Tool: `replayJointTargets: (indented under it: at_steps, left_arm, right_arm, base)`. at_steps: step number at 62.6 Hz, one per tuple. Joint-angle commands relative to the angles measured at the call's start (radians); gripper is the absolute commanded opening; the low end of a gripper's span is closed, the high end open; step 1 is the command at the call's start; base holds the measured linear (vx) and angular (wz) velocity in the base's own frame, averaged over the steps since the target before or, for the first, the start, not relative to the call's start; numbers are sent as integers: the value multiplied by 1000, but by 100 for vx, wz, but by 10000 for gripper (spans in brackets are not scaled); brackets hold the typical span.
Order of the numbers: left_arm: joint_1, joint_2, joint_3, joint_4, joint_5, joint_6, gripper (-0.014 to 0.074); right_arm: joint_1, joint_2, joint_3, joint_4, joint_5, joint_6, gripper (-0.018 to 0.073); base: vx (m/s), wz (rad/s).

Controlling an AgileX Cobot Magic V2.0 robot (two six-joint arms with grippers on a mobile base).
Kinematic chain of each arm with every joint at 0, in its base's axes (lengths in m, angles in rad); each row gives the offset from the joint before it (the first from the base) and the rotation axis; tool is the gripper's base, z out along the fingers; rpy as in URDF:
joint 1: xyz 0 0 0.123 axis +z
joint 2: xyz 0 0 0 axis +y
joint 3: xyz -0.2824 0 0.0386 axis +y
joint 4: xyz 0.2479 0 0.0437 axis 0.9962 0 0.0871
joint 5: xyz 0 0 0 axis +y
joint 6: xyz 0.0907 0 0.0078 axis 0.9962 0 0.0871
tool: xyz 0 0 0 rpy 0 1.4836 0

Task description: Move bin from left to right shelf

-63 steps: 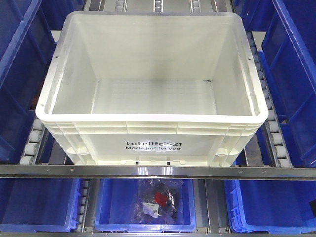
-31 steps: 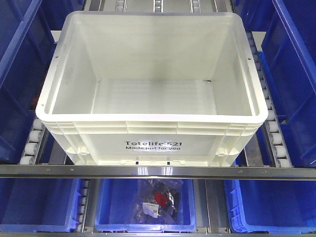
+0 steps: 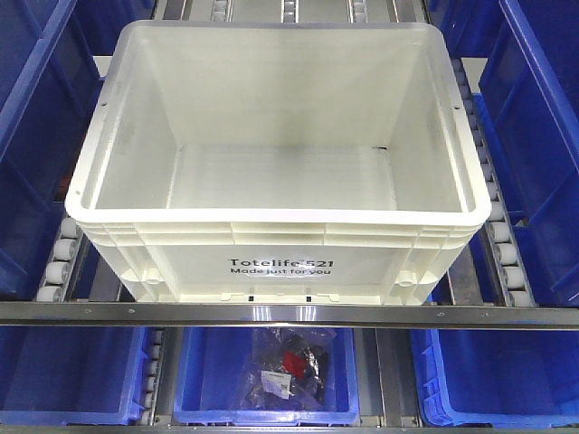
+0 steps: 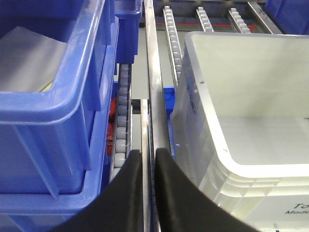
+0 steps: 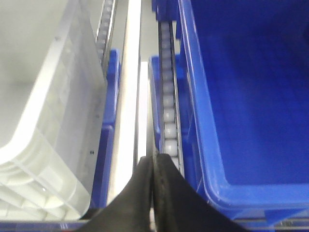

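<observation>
The white tote [image 3: 181,262] sits empty on the roller shelf [image 3: 56,262], front and centre, with blue bins [image 4: 53,96] crowding both flanks. The trouble I foresee: there's little room at its sides, so a hand could snag a neighbouring rim, or an uneven lift could tilt the tote and jam it against the rollers. The left hand [image 4: 148,159] hovers over the metal rail [image 4: 153,96], fingers a slit apart, holding nothing. The right hand [image 5: 153,162] is pinched together, empty, above the roller track [image 5: 166,111].
</observation>
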Motion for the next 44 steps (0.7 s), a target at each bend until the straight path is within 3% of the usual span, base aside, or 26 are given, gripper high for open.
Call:
replayJointTargets:
  at_steps: [1, 8, 14, 26, 33, 44]
  left_arm:
    - [0, 16, -29, -10, -61, -6, 57]
    - [0, 16, -29, -10, -59, 0, 73]
    - [0, 16, -29, 0, -59, 0, 157]
    - [0, 16, -29, 25, -60, 0, 495]
    - [0, 17, -29, 24, -61, 0, 622]
    - [-9, 72, -56, -6, -64, 89, 656]
  right_arm:
    - [3, 36, -30, -4, -48, -6, -8]
    - [3, 57, -30, -4, -44, -8, 19]
    - [4, 65, -30, -3, -41, -26, 113]
    - [4, 65, -30, -3, -29, -51, 509]
    - [4, 65, -30, -3, -28, -44, 702]
    - [4, 75, -53, 26, -14, -51, 721]
  base:
    - [0, 0]
    - [0, 0]
    - [0, 0]
    - [0, 0]
    - [0, 0]
    - [0, 0]
